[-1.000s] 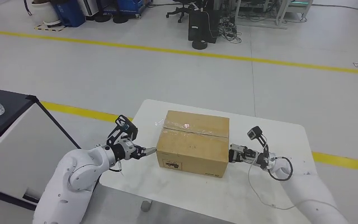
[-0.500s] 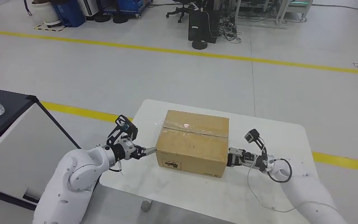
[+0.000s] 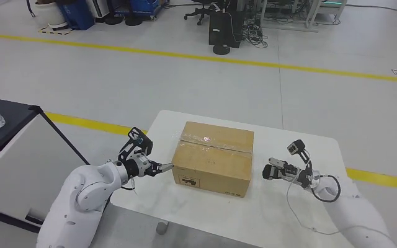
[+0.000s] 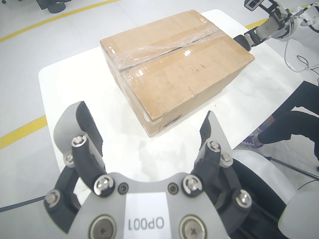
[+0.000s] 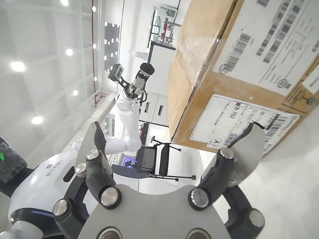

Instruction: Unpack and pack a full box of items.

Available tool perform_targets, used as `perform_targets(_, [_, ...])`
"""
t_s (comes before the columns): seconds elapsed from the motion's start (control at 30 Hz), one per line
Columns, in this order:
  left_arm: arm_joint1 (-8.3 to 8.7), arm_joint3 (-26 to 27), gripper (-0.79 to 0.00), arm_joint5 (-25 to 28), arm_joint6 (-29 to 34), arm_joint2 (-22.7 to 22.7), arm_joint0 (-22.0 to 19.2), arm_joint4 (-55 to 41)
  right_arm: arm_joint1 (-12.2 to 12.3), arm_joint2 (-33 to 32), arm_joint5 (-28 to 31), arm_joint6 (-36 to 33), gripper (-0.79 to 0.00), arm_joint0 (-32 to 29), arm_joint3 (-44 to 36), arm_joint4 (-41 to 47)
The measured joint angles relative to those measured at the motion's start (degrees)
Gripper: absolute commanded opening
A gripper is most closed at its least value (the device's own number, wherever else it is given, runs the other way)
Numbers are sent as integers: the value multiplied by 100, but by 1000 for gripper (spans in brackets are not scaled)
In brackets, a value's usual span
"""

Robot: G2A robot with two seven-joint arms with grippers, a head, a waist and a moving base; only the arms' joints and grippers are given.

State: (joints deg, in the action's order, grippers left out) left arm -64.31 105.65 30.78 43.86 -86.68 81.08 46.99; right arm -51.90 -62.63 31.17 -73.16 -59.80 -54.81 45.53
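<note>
A sealed cardboard box [image 3: 214,158] with clear tape along its top seam stands in the middle of the white table [image 3: 298,204]. My left gripper [image 3: 166,166] hovers just off the box's left side, open with nothing between its fingers. In the left wrist view this gripper [image 4: 144,115] points at a near corner of the box [image 4: 174,70]. My right gripper [image 3: 267,172] is a short gap away from the box's right side, also open. In the right wrist view it [image 5: 174,128] faces the labelled end of the box [image 5: 249,50].
A white cabinet with a dark top [image 3: 25,155] stands left of the table, close to the left arm. The table's right half [image 3: 310,155] is bare. The table edge runs close under both arms.
My right gripper first closed in on the box's right side, then drew back to the right, leaving a gap. The box shifted very slightly left. The left arm stayed put.
</note>
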Motion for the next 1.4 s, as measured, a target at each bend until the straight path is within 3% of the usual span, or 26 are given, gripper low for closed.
perform_targets(0.2, [-7, -272, 0, 175, -274, 150, -248, -338, 227, -523, 47, 47, 0, -437, -459, -61])
perform_targets(0.37, [-31, -1185, 0, 337, -170, 411, -1031, -1271, 338, -718, 85, 86, 0, -750, -815, -80])
perform_targets(0.63, [-94, -2900, 0, 247, 789, 946, -2338, -3089, 417, -828, 96, 96, 0, -970, -1109, -56])
perform_targets(1.2, [-120, -3049, 0, 148, 610, 1036, -2345, -3304, 416, -826, 96, 96, 0, -966, -1104, -56])
perform_targets(1.4, [-169, -3588, 0, 130, 409, 1303, -2756, -3306, 416, -826, 96, 96, 0, -966, -1104, -56])
